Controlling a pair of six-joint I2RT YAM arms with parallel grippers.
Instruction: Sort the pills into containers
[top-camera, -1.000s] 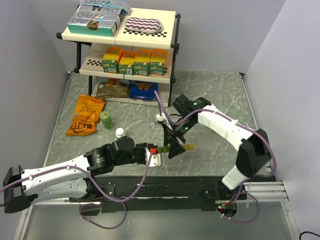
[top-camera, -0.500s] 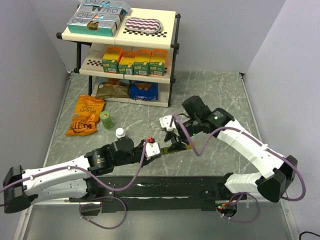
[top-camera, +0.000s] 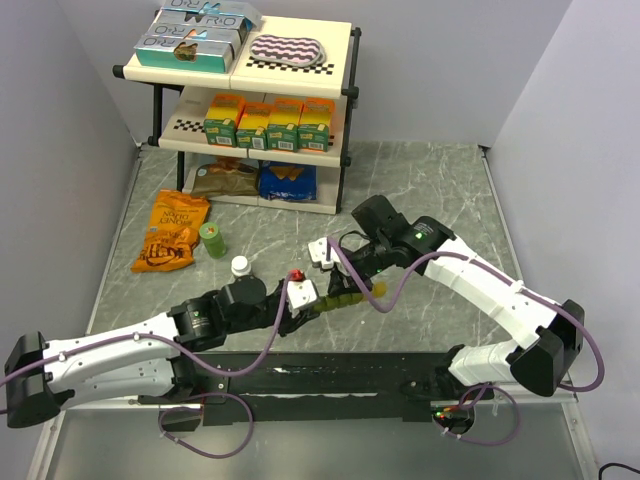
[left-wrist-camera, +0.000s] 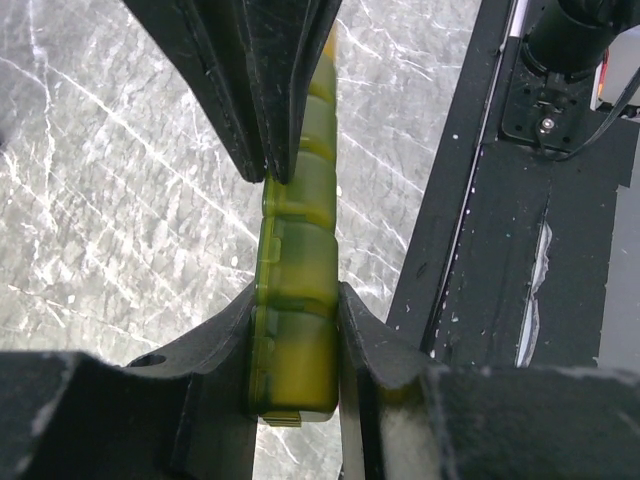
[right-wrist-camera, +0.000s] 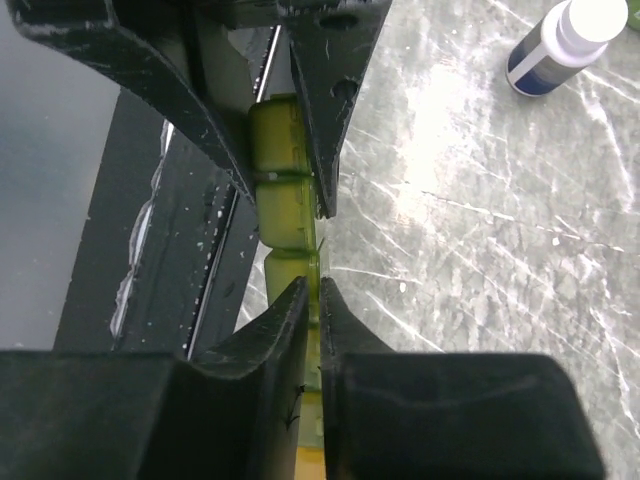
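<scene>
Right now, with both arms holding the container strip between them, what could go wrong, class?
1. The right fingers pinch only a thin edge of the container strip, so that hold may slip.
2. The left fingers clamp the same strip across its body. If the two arms pull unevenly, the strip could twist or a lid could spring open.

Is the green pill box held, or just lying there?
Held. The left gripper clamps the pill box at its green end; the right gripper pinches its edge farther along. Touching the table? No.
</scene>
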